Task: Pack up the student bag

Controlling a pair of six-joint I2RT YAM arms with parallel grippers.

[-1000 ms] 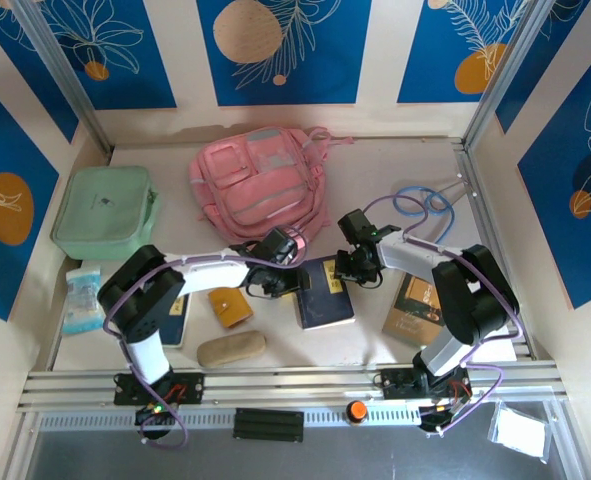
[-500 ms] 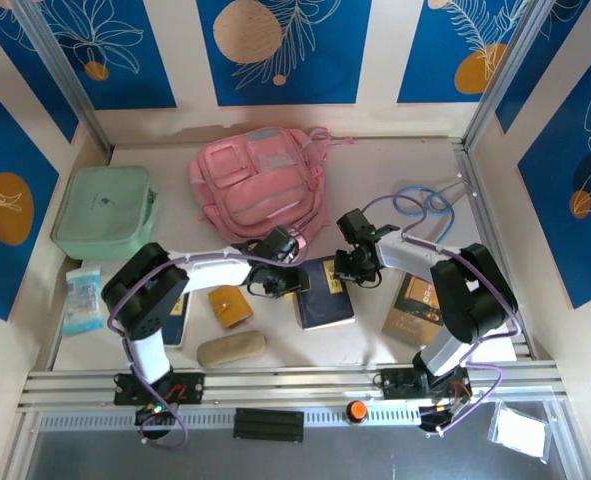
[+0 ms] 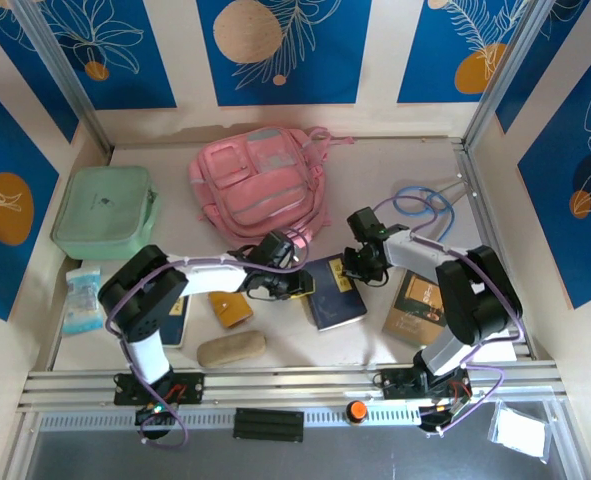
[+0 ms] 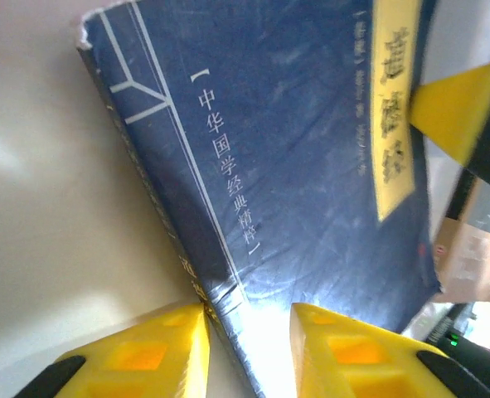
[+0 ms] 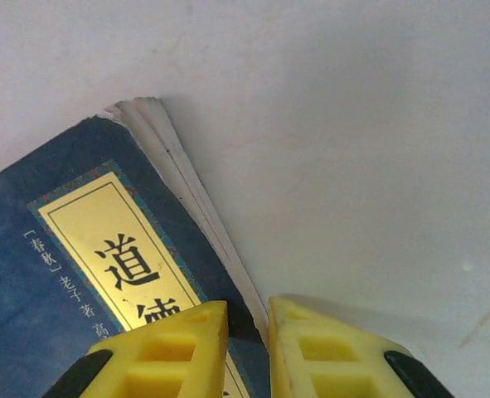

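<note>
Now, left side: the left tool [image 4: 249, 315] stands narrow, astride the spine corner of the blue book [image 3: 335, 295]; whether it pinches, I cannot tell.
Right side: the right tool [image 5: 247, 311] is narrow too, closed on the book's page edge across from the left one.
Step in hand: probably raising the book off the bench [image 3: 395, 170] between both tools.
Doing it well: seat each tool deeper over the cover before lifting, since corner grips let a soft book sag or twist; close evenly and raise both level together.
Risk: pages fanning out at the right tool's side.
Bag place: the student bag [image 3: 262, 185] lies flat just beyond the book, nearer the left tool, touching neither; its opening cannot be made out.
</note>
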